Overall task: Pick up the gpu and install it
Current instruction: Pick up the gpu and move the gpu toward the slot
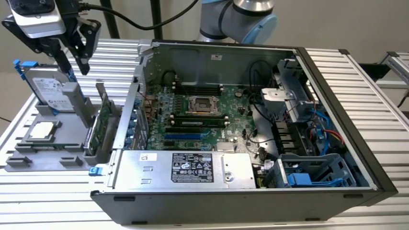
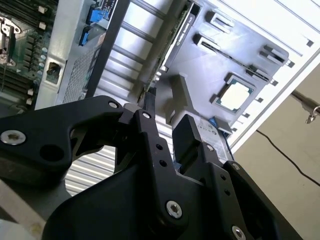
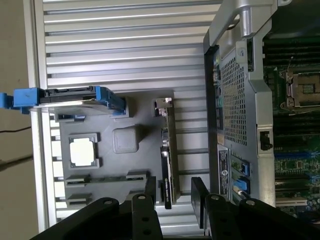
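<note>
The fingers (image 3: 199, 200) stand wide apart with nothing between them, poised high over the grey holder (image 1: 38, 153) near the tabletop's (image 1: 51, 201) edge on the exterior view's left. The gpu (image 3: 167, 150) stands on its long edge in a slot of that holder, just beside the open computer case (image 1: 223, 203). In the first wrist view its thin top edge runs roughly in line with the gap between the fingers. The step in hand looks like the approach for the pick. Doing it well means keeping the gap centred on that edge, with the pads square to the card's flat faces. It also means coming straight down, clear of the case wall and the upright hard drive (image 1: 48, 88), and gripping the board rather than the cooler.
</note>
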Controlling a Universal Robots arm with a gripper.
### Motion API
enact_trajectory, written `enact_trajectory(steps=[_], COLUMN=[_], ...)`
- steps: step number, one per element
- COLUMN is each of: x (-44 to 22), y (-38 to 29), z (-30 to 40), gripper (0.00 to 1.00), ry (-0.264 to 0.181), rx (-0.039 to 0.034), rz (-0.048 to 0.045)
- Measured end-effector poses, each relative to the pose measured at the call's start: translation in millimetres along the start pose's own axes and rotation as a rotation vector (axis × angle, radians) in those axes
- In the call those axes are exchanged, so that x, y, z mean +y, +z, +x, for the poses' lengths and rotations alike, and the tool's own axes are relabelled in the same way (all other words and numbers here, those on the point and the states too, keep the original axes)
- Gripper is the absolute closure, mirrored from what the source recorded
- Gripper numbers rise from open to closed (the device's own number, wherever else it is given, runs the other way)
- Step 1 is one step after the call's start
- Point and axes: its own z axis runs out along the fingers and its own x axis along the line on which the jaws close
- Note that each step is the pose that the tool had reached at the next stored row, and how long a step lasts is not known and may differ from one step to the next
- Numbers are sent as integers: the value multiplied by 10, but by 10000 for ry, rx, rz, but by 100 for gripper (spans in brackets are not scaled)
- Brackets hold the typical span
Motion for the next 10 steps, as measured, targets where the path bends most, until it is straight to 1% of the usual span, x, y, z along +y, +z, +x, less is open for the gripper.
enact_trajectory(steps=[6, 10], x=[-25, -62], y=[28, 53], z=[-2, -5], gripper=[0, 0], ry=[0, -6], rx=[0, 0], rz=[0, 0])
